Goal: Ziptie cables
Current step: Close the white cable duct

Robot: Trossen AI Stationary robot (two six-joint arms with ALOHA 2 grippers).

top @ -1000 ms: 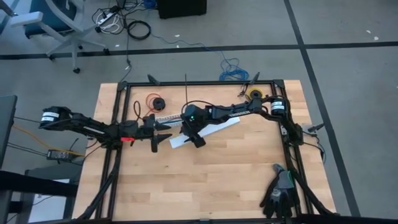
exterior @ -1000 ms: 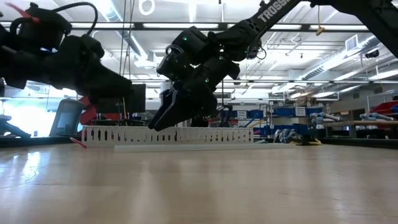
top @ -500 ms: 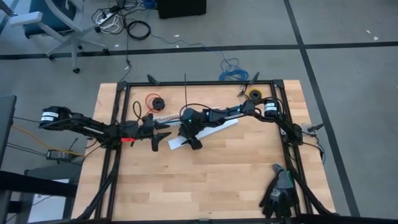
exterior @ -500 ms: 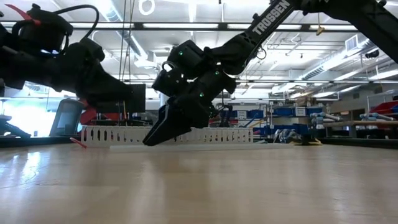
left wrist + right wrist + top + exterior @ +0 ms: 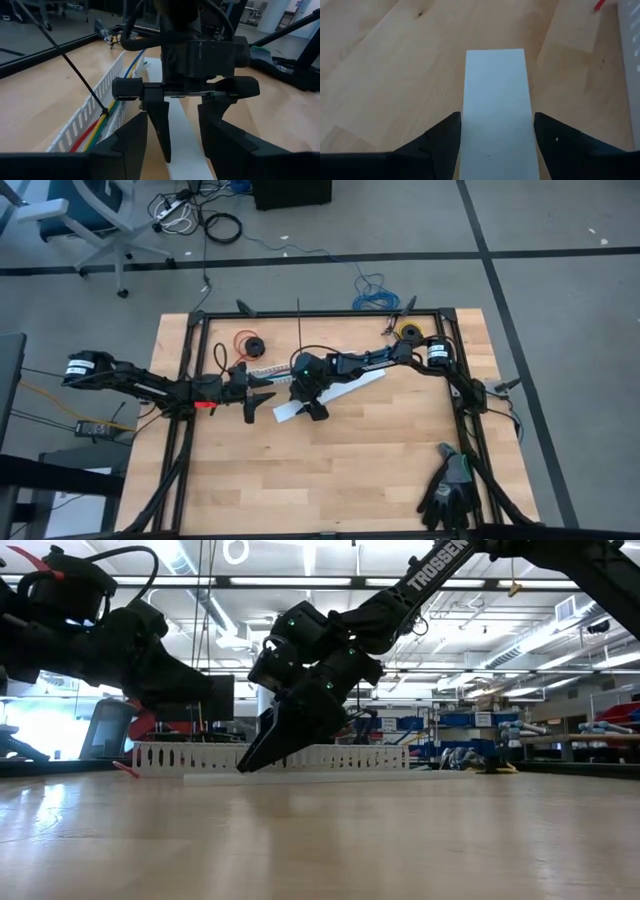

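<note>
A pale wooden surface [image 5: 340,470] with visible plank grain carries a white plastic channel [image 5: 95,107] with slotted, comb-like walls. The cables [image 5: 107,117] lie inside it: thin, smooth wires in red, yellow, green and blue, running along its length. The ziptie [image 5: 82,80], a very thin, straight, dark strip, rises at a slant from the cables at the channel wall. In the high view the channel sits near the surface's centre, towards 11 o'clock.

Beside the channel lies a flat white strip [image 5: 495,115], smooth, matte and rectangular. The right tool [image 5: 495,132] hangs low over one end of this strip, its dark, wedge-shaped fingers [image 5: 442,137] spread wide on either side, holding nothing. The left tool [image 5: 167,137] faces it from 9 o'clock, part open and empty. A dark glove [image 5: 450,490] lies at 5 o'clock.
</note>
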